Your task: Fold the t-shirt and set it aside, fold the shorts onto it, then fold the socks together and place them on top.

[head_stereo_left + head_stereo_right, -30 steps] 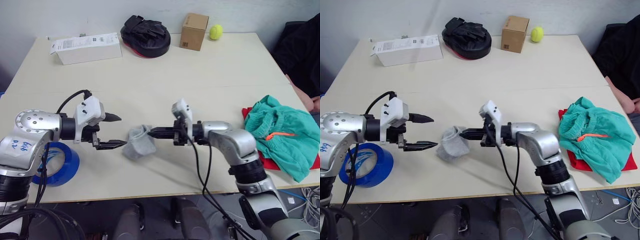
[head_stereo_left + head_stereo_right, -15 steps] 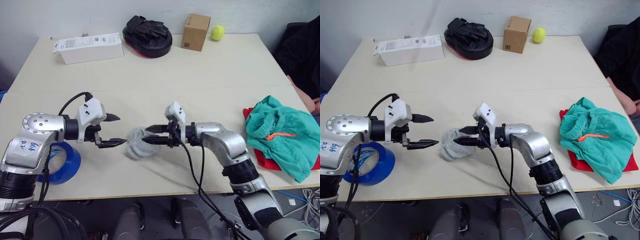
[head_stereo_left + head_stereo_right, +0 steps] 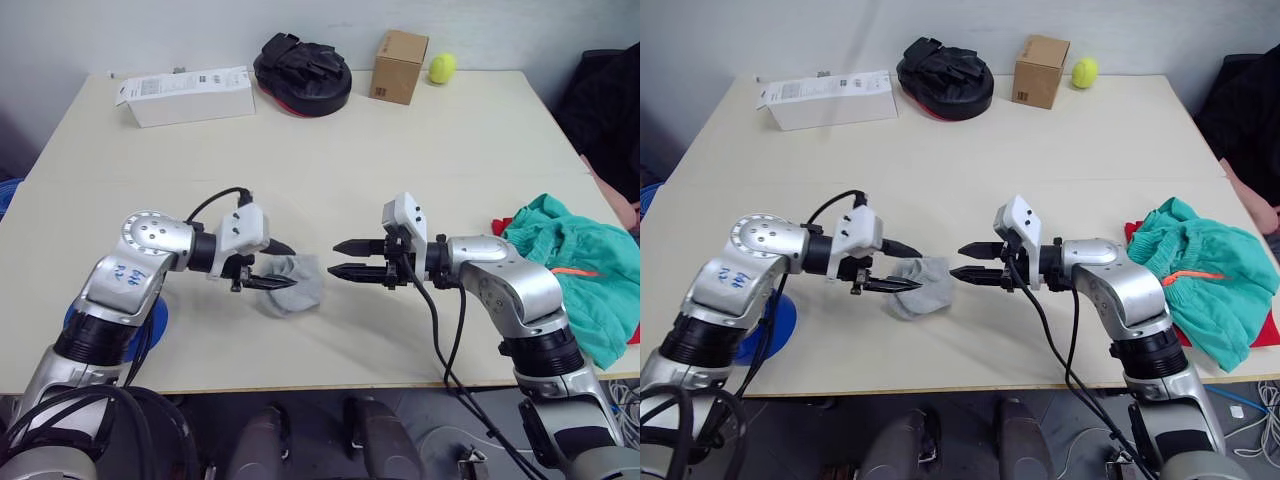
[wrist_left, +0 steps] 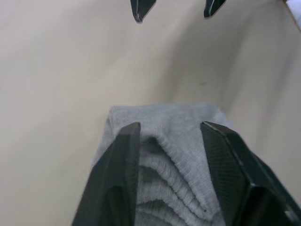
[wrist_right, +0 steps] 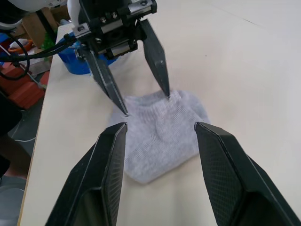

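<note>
The socks (image 3: pixel 296 285) lie as one small soft bundle of light grey heathered knit, ribbed at the cuff and rumpled into a rounded lump, on the smooth pale table (image 3: pixel 330 150) near its front edge, between the two grippers. The left gripper (image 3: pixel 281 265) reaches in from the robot's left with its forearm held nearly level, its two tapered black fingers spread apart and their tips at the near edge of the bundle; in the left wrist view the fingers (image 4: pixel 117 179) stand on either side of the ribbed fabric without pinching it. The right gripper (image 3: pixel 340 258) points straight back at it from the opposite side, forearm also level, its fingers parted one above the other and just clear of the knit. The bundle's long axis is hard to tell; it is roughly as wide as it is deep. Well off to the right, at the table's right edge, the thin teal-green shorts (image 3: pixel 575 270) sit in a crumpled heap with gathered hems, lying over the red t-shirt (image 3: pixel 1265 330), of which a sliver shows beneath.
</note>
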Action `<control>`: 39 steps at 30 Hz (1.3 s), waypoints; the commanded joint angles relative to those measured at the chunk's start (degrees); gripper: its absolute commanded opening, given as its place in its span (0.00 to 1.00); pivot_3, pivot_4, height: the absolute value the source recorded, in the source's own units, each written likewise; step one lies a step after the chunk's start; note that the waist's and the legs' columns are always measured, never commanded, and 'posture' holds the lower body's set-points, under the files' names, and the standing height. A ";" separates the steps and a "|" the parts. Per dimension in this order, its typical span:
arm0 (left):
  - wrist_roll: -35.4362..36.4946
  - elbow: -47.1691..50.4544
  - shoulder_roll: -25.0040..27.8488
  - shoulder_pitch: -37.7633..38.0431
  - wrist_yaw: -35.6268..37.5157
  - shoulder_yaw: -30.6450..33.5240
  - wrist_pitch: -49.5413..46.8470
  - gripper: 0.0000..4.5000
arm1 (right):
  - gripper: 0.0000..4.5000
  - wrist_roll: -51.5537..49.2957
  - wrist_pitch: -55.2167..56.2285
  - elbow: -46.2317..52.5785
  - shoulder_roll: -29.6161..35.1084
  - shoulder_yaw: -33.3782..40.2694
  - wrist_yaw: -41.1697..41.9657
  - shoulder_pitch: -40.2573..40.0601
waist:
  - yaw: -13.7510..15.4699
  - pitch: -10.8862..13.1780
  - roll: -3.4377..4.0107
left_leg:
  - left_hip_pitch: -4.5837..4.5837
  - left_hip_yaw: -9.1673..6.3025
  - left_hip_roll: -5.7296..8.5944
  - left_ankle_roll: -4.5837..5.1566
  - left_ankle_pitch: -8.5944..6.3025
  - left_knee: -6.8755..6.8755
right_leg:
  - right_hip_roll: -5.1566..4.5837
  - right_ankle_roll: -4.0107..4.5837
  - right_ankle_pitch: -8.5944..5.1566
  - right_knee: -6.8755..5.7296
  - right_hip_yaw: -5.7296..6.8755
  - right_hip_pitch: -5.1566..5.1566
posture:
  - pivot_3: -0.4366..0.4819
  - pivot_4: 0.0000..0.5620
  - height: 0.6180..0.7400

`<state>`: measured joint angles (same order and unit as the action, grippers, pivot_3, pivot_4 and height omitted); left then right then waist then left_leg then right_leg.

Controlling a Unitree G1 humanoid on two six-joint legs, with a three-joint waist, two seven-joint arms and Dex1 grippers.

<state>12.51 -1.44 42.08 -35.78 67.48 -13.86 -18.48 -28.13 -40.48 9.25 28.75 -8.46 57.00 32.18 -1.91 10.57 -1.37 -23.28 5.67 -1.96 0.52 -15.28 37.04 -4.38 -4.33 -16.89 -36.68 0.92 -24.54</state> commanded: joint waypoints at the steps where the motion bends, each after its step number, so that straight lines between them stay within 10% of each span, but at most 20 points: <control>1: -1.94 -2.37 0.28 -1.36 1.95 -0.19 4.11 0.21 | 0.52 -1.12 0.07 4.05 0.64 1.33 -0.71 -0.94 | 0.16 0.00 -0.01 | -0.01 -0.02 -0.03 0.00 0.00 0.00 | 0.01 0.00 0.00 0.00 0.00 0.00 | 0.48 0.27 1.00; 4: -4.23 -4.70 0.41 -1.01 3.10 -1.34 7.27 0.01 | 0.52 -0.42 0.19 4.79 1.00 0.26 -0.99 -1.92 | 0.36 0.00 -0.01 | -0.02 -0.03 -0.01 0.00 0.00 0.04 | -0.02 0.00 0.00 0.02 0.03 0.02 | 0.48 0.27 1.00; 18: -12.79 -15.01 -3.18 -1.09 -0.69 -3.55 15.37 0.00 | 0.52 -2.77 -17.18 -6.40 -2.93 -1.49 -5.83 4.90 | 0.37 0.00 -0.02 | 0.01 -0.05 0.06 0.12 -0.03 0.19 | -0.16 -0.01 0.01 -0.14 0.06 0.07 | 0.48 0.27 1.00; 26: -13.13 -13.66 -3.23 0.64 -1.34 -3.23 15.87 0.00 | 1.00 -4.57 -25.05 -16.69 -9.42 -1.18 -7.70 10.21 | 0.35 -0.01 -0.02 | 0.01 -0.13 0.06 0.13 -0.03 0.22 | -0.21 -0.01 0.01 -0.19 -0.07 0.10 | 0.48 0.27 1.00; 39: -13.07 -9.42 -2.63 3.51 -2.45 -2.32 13.73 0.00 | 0.91 -2.41 -25.92 -27.32 -18.03 -2.17 -11.13 13.57 | 0.12 -0.07 -0.05 | 0.06 -0.13 0.05 0.11 -0.02 0.17 | -0.21 -0.01 0.01 -0.23 -0.10 0.11 | 0.48 0.27 1.00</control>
<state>1.62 -11.08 38.97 -33.74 65.27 -14.82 -3.63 -31.20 -65.18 -17.67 11.44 -8.86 46.08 46.30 -1.79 10.51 -1.42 -23.22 5.53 -1.91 0.63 -15.29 37.20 -4.59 -4.34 -16.88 -36.91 0.82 -24.43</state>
